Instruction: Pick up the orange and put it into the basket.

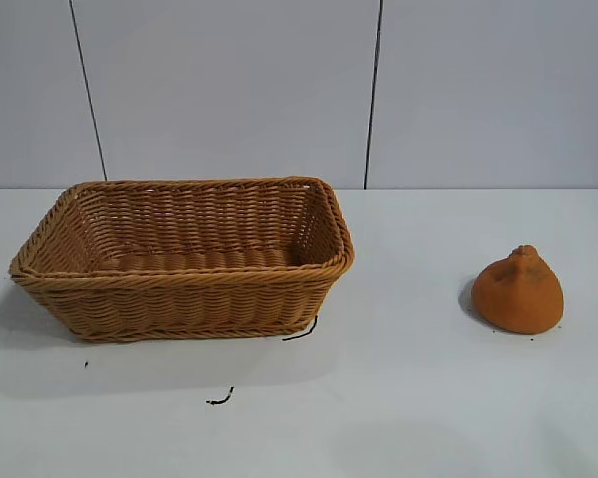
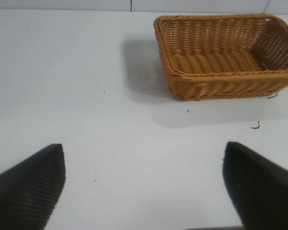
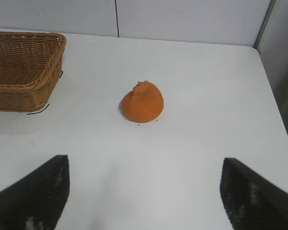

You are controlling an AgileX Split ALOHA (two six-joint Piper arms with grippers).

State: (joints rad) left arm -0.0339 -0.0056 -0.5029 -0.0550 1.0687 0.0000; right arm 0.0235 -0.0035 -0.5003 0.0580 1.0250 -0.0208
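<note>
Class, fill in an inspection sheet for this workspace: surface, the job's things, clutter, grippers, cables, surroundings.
Surface: white table, a few small dark marks near the basket.
Job's things: orange on the table, apart from the basket; basket shows nothing inside.
Clutter: nothing seen.
Grippers: left gripper open over bare table; right gripper open, facing the orange, not touching it.
Cables: nothing seen.
Surroundings: pale panelled wall behind the table.

orange (image 1: 518, 291) unobstructed all round, basket (image 1: 179, 261) well apart
</note>
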